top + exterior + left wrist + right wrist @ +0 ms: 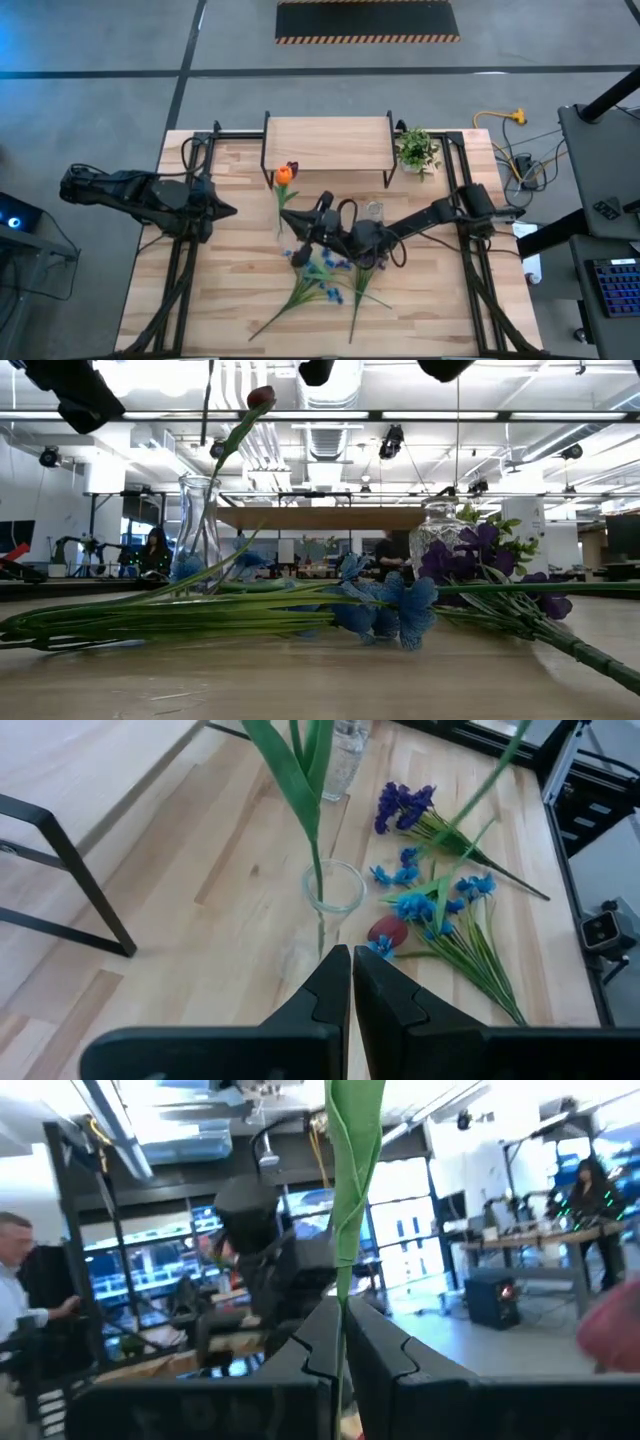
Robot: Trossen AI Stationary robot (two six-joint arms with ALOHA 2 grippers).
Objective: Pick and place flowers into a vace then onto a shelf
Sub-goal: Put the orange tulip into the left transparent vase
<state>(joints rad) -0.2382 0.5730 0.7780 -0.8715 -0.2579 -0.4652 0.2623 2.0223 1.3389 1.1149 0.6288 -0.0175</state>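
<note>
A clear glass vase (333, 886) (199, 525) stands mid-table with a green stem and leaves rising out of it. In the low view a red tulip bud (260, 398) tops that stem. From above, an orange bud (284, 175) and a dark one beside it lean toward the shelf (328, 142). Purple bunch (404, 805), blue spray (440, 907) and a red tulip head (388, 930) lie on the table. My right gripper (343, 1315) (312, 232) is shut on a green stem by the vase. My left gripper (351, 975) (228, 210) is shut, hovering left of the vase. My right gripper pinches a green stem with a leaf along it (347, 1275) between its two fingers. The fingers lie level, pointing toward the table's left, across the stem. The stem stands upright above them. Its lower part is hidden by the fingers, and I cannot tell which flower it belongs to.
A second, cut-glass vase (375, 212) (438, 530) stands right of the first. A small potted plant (417, 150) sits at the shelf's right end. Long stems (150, 622) sprawl over the near half of the table. People show in the room behind.
</note>
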